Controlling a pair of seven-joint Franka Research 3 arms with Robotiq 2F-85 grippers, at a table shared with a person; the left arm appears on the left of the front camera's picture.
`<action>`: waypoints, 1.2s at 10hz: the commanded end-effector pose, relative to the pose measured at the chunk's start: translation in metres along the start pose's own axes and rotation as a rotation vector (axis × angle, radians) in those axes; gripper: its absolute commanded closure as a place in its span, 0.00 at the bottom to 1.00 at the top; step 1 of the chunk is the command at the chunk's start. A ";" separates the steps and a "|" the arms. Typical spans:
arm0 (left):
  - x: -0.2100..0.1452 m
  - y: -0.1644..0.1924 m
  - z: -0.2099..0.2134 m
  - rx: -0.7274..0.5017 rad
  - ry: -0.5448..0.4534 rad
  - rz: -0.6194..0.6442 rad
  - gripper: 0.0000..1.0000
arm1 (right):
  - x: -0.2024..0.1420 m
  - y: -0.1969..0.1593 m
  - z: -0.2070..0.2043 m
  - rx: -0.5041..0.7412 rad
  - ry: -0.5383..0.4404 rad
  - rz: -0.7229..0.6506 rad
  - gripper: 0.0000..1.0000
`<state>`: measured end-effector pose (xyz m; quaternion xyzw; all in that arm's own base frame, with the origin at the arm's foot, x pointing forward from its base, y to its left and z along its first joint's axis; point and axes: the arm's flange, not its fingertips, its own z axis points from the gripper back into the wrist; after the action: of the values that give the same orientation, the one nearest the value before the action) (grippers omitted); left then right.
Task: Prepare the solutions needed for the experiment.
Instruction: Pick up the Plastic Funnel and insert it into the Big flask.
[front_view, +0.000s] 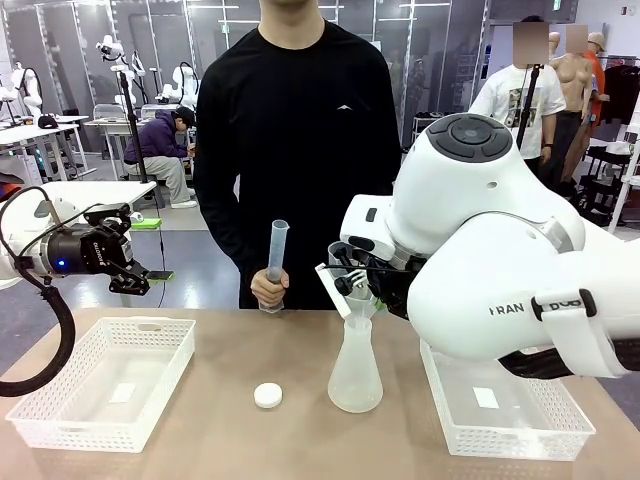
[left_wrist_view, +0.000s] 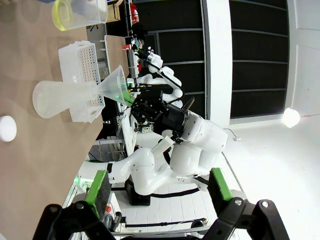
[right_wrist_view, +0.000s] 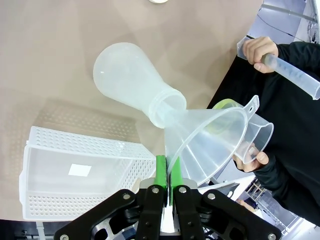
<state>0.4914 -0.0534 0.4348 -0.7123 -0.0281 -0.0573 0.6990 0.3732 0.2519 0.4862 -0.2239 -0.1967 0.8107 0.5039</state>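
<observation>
A clear conical flask (front_view: 355, 375) (right_wrist_view: 130, 77) stands mid-table with a translucent funnel (front_view: 362, 308) (right_wrist_view: 215, 145) in its neck. My right gripper (front_view: 350, 285) (right_wrist_view: 167, 175) is shut on the funnel's rim. Just past the funnel, a person's hand holds a plastic beaker (right_wrist_view: 262, 131) (left_wrist_view: 85, 11). The pale yellow solution (left_wrist_view: 61, 15) (right_wrist_view: 220, 105) glows in its bottom. Their other hand holds an empty graduated cylinder (front_view: 275, 255) (right_wrist_view: 292, 72) upright. My left gripper (front_view: 150, 275) (left_wrist_view: 157, 187) hangs open above the table's left end, holding nothing.
A small white round cap (front_view: 267, 395) (left_wrist_view: 6, 128) lies on the table left of the flask. White perforated baskets sit at the left (front_view: 60, 420) and at the right (front_view: 500, 425) (right_wrist_view: 85, 145) (left_wrist_view: 80, 65). The person stands at the far edge.
</observation>
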 end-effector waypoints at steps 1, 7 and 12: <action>0.000 -0.001 0.000 -0.001 -0.001 -0.002 0.00 | 0.005 0.005 -0.011 -0.023 0.019 -0.010 0.96; 0.000 -0.001 0.000 -0.001 -0.001 -0.002 0.00 | 0.009 0.007 -0.017 -0.021 0.001 0.006 0.60; 0.000 -0.001 0.000 -0.001 -0.001 -0.002 0.00 | 0.005 0.011 -0.008 0.013 0.002 -0.010 0.11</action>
<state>0.4914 -0.0534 0.4348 -0.7123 -0.0281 -0.0573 0.6990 0.3725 0.2556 0.4718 -0.2206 -0.1923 0.8169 0.4970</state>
